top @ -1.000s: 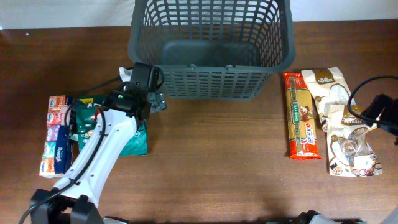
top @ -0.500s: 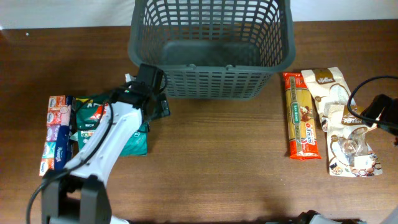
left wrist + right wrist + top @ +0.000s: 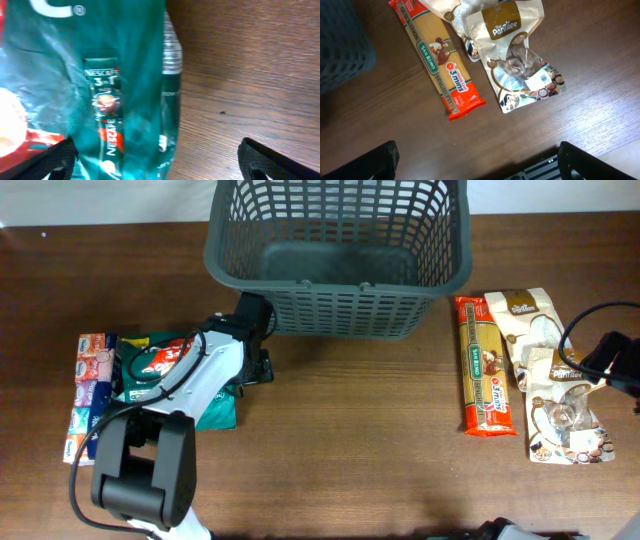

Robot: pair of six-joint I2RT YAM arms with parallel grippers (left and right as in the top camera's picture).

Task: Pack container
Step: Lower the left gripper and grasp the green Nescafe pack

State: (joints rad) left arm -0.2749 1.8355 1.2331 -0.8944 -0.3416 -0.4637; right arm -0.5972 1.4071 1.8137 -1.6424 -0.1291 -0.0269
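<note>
- Container [image 3: 340,312]: dark grey lattice basket, tabletop's far edge.
- Left gripper [image 3: 159,161]: jaws apart, over green Nescafé packet [image 3: 107,100].
- Right gripper [image 3: 479,165]: jaws apart, near San Remo spaghetti [image 3: 440,65] and PanTree bag [image 3: 515,55].

Overhead: the left arm [image 3: 190,395] runs forward from its base at the near edge, leaning right, with the wrist bent down. Wrist view: the left gripper [image 3: 155,155] points down, jaws spread wide, fingertips at the lower corners. The right arm [image 3: 615,360] shows only partly at the right edge. The right gripper [image 3: 480,160] points down, jaws likewise wide.
</note>
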